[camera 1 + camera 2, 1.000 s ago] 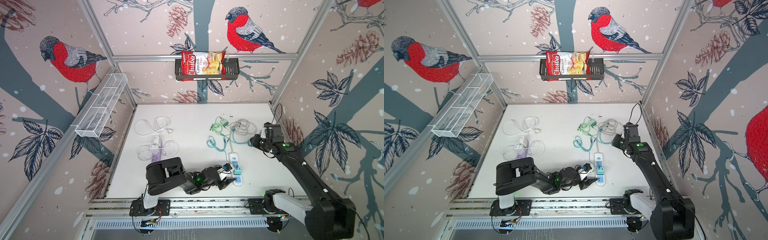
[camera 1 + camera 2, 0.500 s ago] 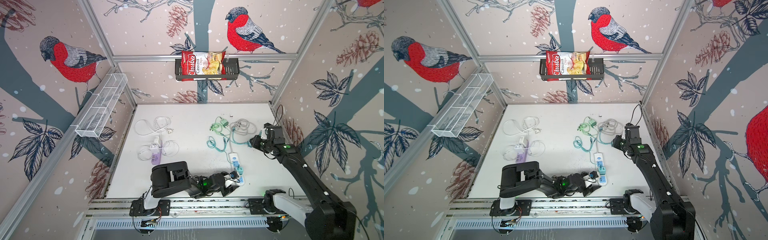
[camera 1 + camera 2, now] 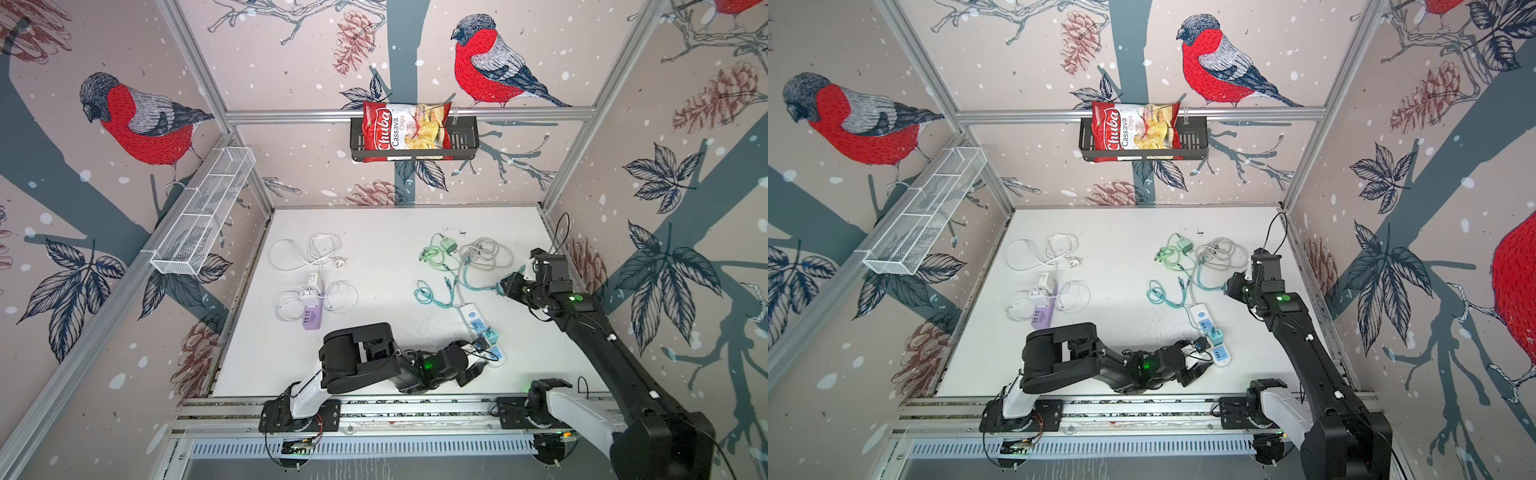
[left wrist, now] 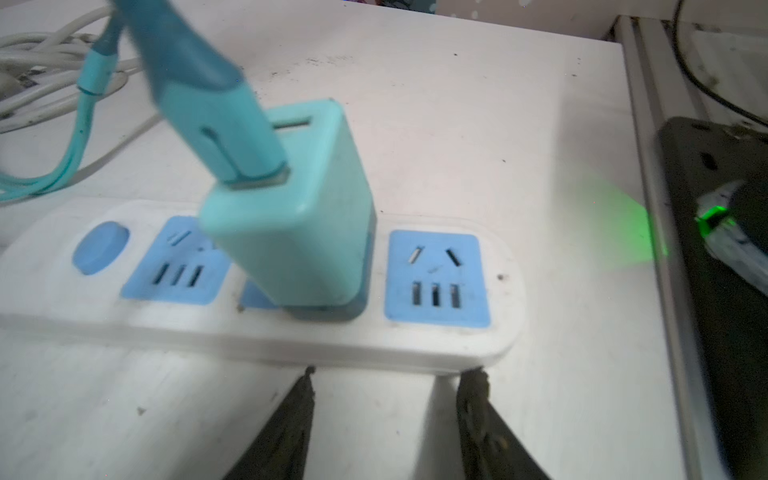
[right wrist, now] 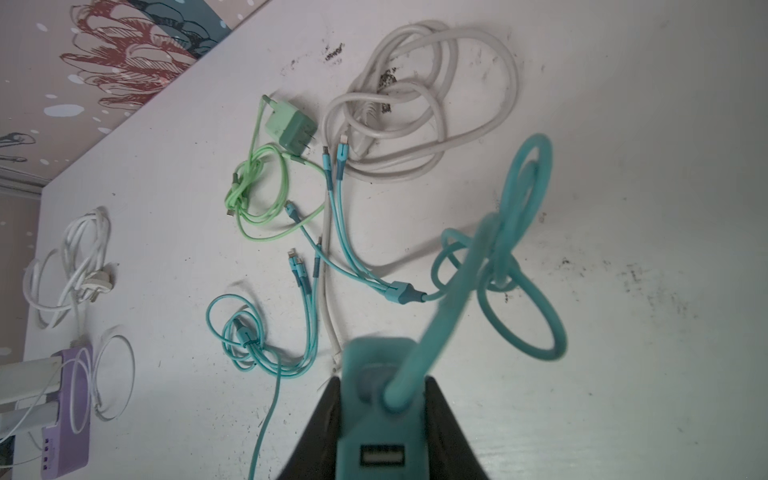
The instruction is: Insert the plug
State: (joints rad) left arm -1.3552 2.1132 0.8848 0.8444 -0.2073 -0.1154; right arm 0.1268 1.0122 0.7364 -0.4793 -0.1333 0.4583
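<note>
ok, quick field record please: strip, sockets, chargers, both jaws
strip: white power strip with blue sockets, flat on the table
middle socket: teal cube charger plugged in, teal USB cable in its top
neighbouring sockets: both empty
left jaws: open, empty, at the strip's long edge
right jaws: shut on a second teal cube charger with its own cable, away from the strip

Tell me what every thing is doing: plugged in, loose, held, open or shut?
Power strip, lying flat, outer sockets free.
Teal charger, plugged into its middle socket.
Left claw, open, empty.
Right claw, shut on second teal charger.
Green charger, unplugged, lying loose.
</note>
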